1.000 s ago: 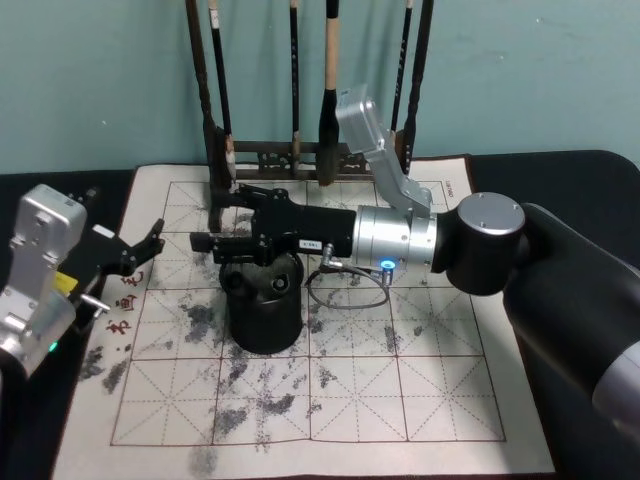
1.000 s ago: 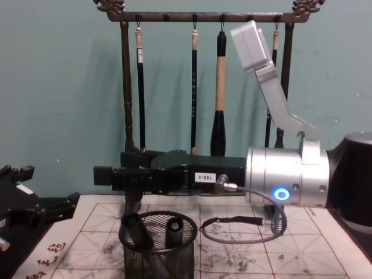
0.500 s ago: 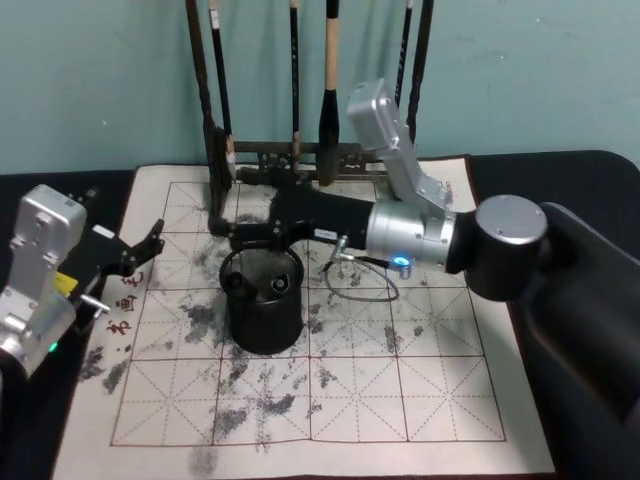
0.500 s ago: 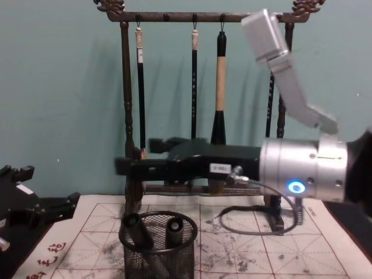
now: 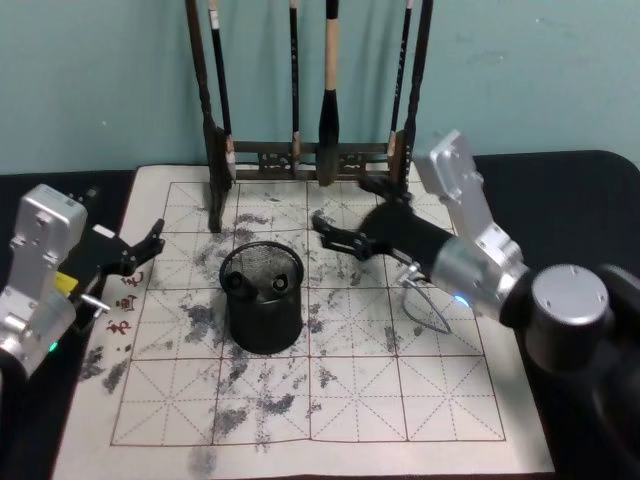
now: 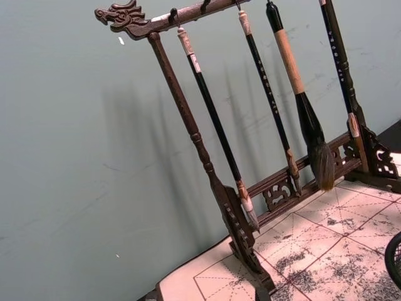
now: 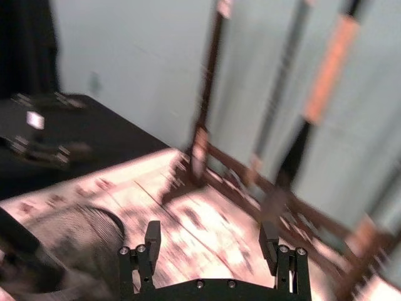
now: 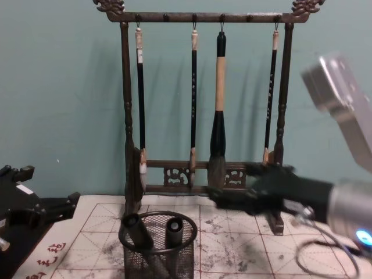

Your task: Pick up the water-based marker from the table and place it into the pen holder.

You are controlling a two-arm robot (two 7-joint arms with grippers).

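Swinging away from the pen holder (image 5: 262,296), our right gripper (image 5: 335,232) is now pulling back toward our right side, where a second ago it was stretched directly over the cup's mouth. We are carrying nothing in it: the right wrist view shows both fingers (image 7: 152,241) spread wide with only the stained mat between them.

Nearest to us, beside and below the retreating gripper on its left, the black mesh pen holder is standing upright on the ink-stained grid mat (image 5: 350,390). Two dark cylindrical pens are leaning inside it, their capped ends showing just under the rim. We are taking one of them (image 8: 173,231) to be the water-based marker, though we cannot tell which. No marker is lying on the mat near the gripper, so we are judging the drop already made and the task essentially finished, with only the arm's retreat left.

Farther to the left, well apart from the working gripper, our left gripper (image 5: 140,250) is sitting parked at the mat's edge with its fingers apart, empty.

Beyond the right gripper, the tall wooden brush rack (image 8: 125,116) is standing against the teal wall (image 8: 58,87) with its calligraphy brushes (image 8: 218,104) hanging undisturbed; the withdrawing arm is passing just in front of its base, so that is the one thing we are watching for a brush.
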